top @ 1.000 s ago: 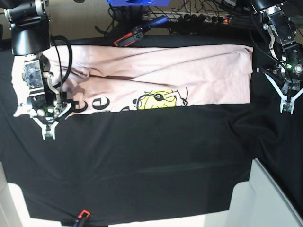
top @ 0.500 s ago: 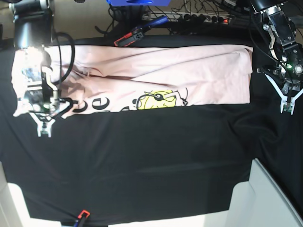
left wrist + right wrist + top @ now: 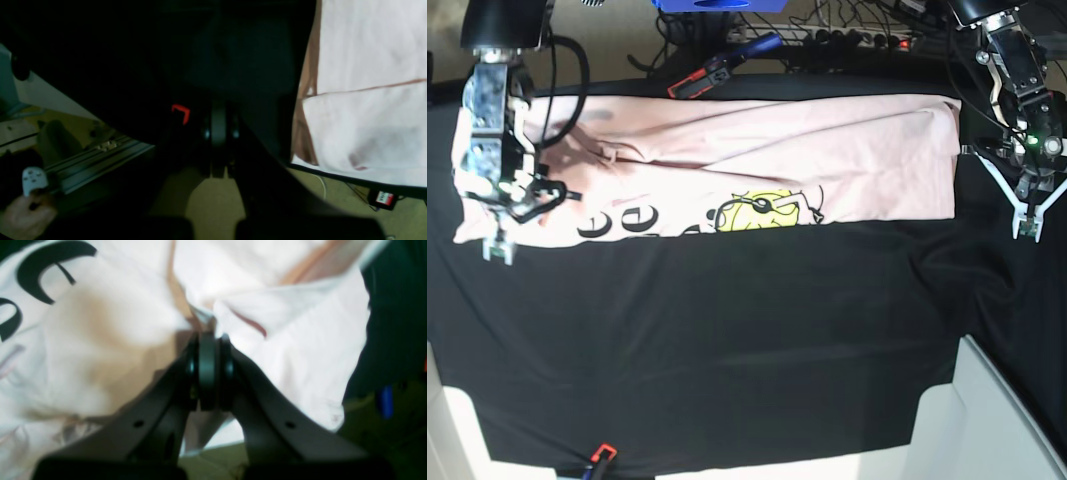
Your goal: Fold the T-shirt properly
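Note:
The pale pink T-shirt [image 3: 777, 160] lies folded lengthwise across the far part of the table. Its black lettering [image 3: 622, 222] and yellow graphic [image 3: 762, 212] show along its near edge. My right gripper [image 3: 497, 250] is shut at the shirt's left end. In the right wrist view its closed tips [image 3: 208, 338] sit over a crease of the shirt [image 3: 100, 340], with fabric pinched between them. My left gripper [image 3: 1027, 228] is shut and empty over the black cloth, just right of the shirt's right edge. In the left wrist view [image 3: 218, 110] the shirt [image 3: 367, 66] is off to the right.
The black table cloth [image 3: 727, 350] covers the table. A red-and-black tool [image 3: 702, 80] and cables lie behind the shirt. White panels [image 3: 997, 410] stand at the near corners. An orange clip [image 3: 599, 457] sits at the front edge. A hand holding a remote [image 3: 33, 180] is beside the table.
My right gripper has moved left and a little away from the near edge, from the lettering to the shirt's left end, and has closed. The left gripper and the shirt have barely moved.

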Controlling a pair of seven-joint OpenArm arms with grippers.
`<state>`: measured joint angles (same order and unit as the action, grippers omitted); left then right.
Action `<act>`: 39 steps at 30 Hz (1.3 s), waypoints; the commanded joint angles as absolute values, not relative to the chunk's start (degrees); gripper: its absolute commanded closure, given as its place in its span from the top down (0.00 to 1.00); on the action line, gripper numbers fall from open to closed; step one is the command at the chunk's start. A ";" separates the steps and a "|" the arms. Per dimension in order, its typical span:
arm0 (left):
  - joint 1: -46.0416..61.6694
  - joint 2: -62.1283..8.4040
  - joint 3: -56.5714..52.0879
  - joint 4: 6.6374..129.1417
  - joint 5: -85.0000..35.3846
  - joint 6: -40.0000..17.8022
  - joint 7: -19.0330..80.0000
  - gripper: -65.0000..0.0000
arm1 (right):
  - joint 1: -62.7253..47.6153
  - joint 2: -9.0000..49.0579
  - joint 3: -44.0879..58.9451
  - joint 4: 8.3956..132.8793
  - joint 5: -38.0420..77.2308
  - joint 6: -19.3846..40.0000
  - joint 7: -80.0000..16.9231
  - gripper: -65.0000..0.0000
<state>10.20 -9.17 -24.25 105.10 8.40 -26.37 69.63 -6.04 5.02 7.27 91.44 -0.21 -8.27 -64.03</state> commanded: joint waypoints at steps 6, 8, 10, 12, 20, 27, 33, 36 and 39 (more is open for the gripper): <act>9.80 -10.07 -24.48 105.98 8.92 -26.15 69.32 0.01 | -8.31 5.76 9.01 95.34 -0.48 -8.66 -63.34 0.00; 9.80 -10.07 -24.48 105.98 8.92 -26.15 69.32 0.01 | -8.66 5.49 10.33 95.08 -0.48 -8.66 -63.16 0.00; 9.71 -10.07 -24.48 105.98 8.92 -26.15 69.32 0.01 | -9.36 5.58 11.65 95.34 -0.48 -8.66 -62.99 0.00; 9.71 -10.07 -24.48 105.98 8.92 -26.15 69.32 0.01 | -9.45 5.85 12.79 95.52 -0.48 -8.66 -62.99 0.00; 9.71 -10.07 -24.48 105.98 8.92 -26.15 69.32 0.01 | -7.52 12.18 13.76 90.59 -0.48 -8.66 -60.97 0.00; 9.71 -10.07 -24.48 105.98 8.92 -26.15 69.32 0.01 | -6.99 13.58 13.67 88.13 -0.48 -8.66 -61.05 0.00; 9.71 -10.07 -24.48 105.98 8.92 -26.15 69.32 0.01 | -6.99 12.35 14.02 88.13 -0.48 -8.66 -61.14 0.00; 9.71 -10.07 -24.48 105.98 8.92 -26.15 69.32 0.01 | -6.64 12.26 14.02 87.96 -0.48 -8.66 -61.93 0.03; 9.71 -10.07 -24.48 105.98 8.92 -26.15 69.32 0.01 | -6.64 12.26 14.02 88.92 -0.48 -8.66 -62.99 0.17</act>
<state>10.17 -9.21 -24.34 105.10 8.51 -26.39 69.63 -7.33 11.40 13.65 87.61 -0.03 -8.25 -63.29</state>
